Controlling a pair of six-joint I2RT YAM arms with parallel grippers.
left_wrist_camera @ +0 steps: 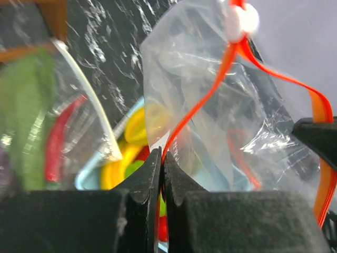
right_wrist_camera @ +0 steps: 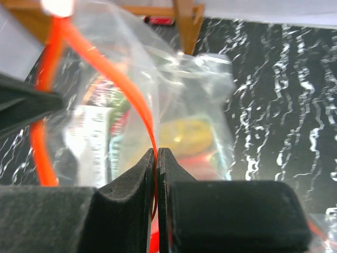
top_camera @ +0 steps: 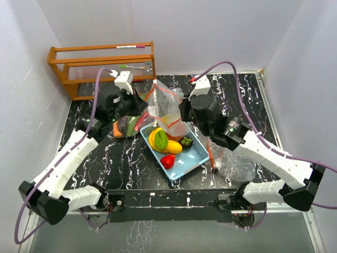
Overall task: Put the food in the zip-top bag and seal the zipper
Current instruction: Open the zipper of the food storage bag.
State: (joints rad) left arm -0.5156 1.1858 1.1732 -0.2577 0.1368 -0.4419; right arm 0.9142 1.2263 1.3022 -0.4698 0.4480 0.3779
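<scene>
Bag [top_camera: 166, 103] hangs between left end effector [left_wrist_camera: 162, 159] and right end effector [right_wrist_camera: 157, 156], both pinching its zipper [left_wrist_camera: 209, 95]; pull evenly, gently.

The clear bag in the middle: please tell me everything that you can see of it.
The bag is thin, clear, crinkled plastic with an orange zipper strip along its mouth and a white slider on it. It is held upright over the far end of the blue basket, and its mouth looks open. The left gripper and the right gripper each pinch the strip, shut on it. Yellow and red food in the basket shows through it.
</scene>
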